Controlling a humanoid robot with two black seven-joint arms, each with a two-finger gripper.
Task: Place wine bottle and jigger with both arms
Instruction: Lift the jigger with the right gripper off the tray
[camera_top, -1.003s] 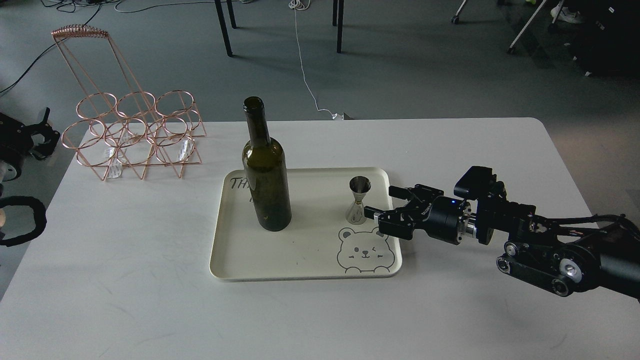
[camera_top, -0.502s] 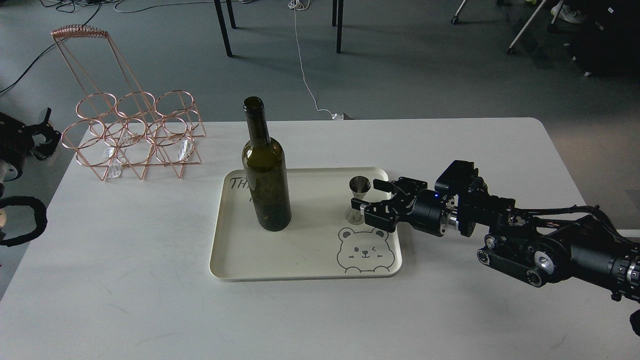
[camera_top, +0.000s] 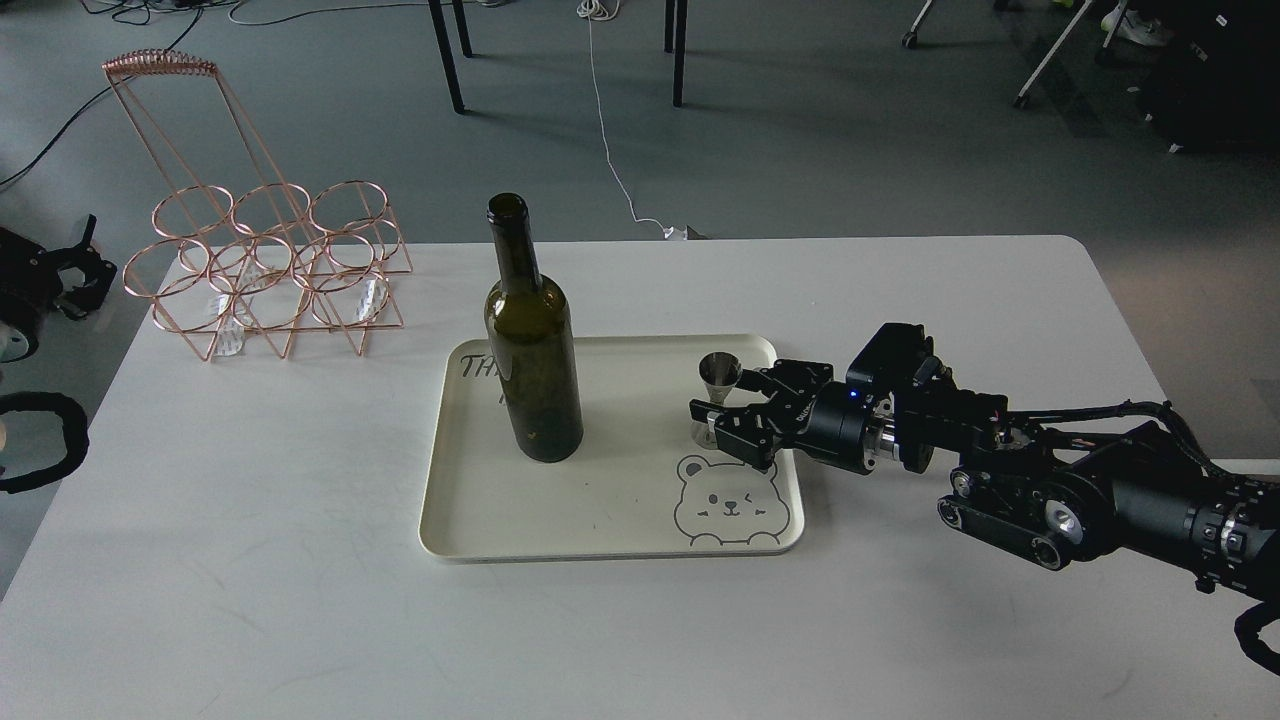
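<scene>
Jigger (camera_top: 717, 396): upright between parted fingers of right gripper (camera_top: 725, 400), ungrasped | Tray (camera_top: 610, 535): holds jigger, upright wine bottle (camera_top: 531, 340)

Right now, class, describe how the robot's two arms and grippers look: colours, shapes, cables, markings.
The right arm is black with silvery round joints, black cables and a small blue light; its black two-finger gripper carries faint white lettering. The left gripper is a black claw at the frame's edge.

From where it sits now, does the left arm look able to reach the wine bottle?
Probably yes, but not straight across: the wire rack stands between the left end effector, at the table's left edge, and the wine bottle.
</scene>
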